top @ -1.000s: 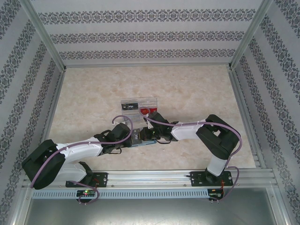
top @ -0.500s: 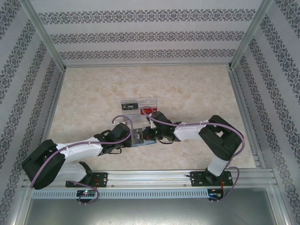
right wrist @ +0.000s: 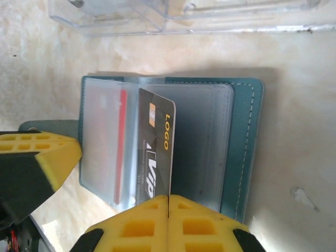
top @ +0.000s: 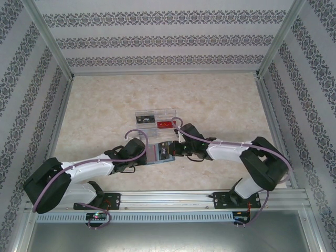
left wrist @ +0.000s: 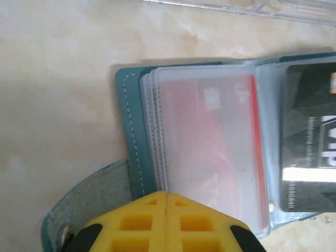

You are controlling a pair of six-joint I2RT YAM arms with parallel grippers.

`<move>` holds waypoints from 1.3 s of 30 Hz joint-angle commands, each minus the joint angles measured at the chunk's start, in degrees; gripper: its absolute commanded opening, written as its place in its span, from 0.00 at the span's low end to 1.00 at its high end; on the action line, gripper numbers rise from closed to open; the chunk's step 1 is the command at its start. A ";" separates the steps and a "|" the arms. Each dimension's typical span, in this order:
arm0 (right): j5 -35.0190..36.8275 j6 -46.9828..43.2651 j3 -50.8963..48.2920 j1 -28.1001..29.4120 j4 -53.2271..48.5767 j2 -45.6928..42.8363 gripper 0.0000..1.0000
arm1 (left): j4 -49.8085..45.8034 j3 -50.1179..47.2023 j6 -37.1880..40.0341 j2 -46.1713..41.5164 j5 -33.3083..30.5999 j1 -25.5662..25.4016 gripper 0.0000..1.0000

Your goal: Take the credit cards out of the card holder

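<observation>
Right pincer is closed on the right long edge of the black card, whose long axis points toward the clear tray. Card holder lies open just before that tray; left pincer, closed, seems to press its left edge.

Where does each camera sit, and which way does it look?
Top external: above and behind, facing down at the table; left arm, right arm, left tool and right tool show.
Left wrist: on the left arm, facing down past its shut tool at the card holder.
Right wrist: on the right arm, facing down past its shut tool, which pinches the black card.
Shared: both wrist views hold the card holder, the black card and the clear tray.
</observation>
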 commanded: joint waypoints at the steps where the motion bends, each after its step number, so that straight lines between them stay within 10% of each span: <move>1: 1.83 -5.30 0.39 -0.33 -5.82 -4.59 0.00 | -3.12 0.34 -0.60 -1.74 -1.03 0.53 0.00; 10: 7.99 -18.84 7.79 -0.23 -19.50 -13.11 0.00 | -5.15 0.41 0.23 -8.37 -0.93 0.54 0.05; 24: 27.70 -55.69 23.59 9.81 -23.69 -7.00 0.00 | -21.77 -2.17 -1.27 -36.81 -11.46 0.56 0.99; 39: 41.53 -94.83 41.26 13.97 -26.01 14.09 0.00 | -38.88 -3.89 -5.23 -60.53 -18.33 0.57 1.00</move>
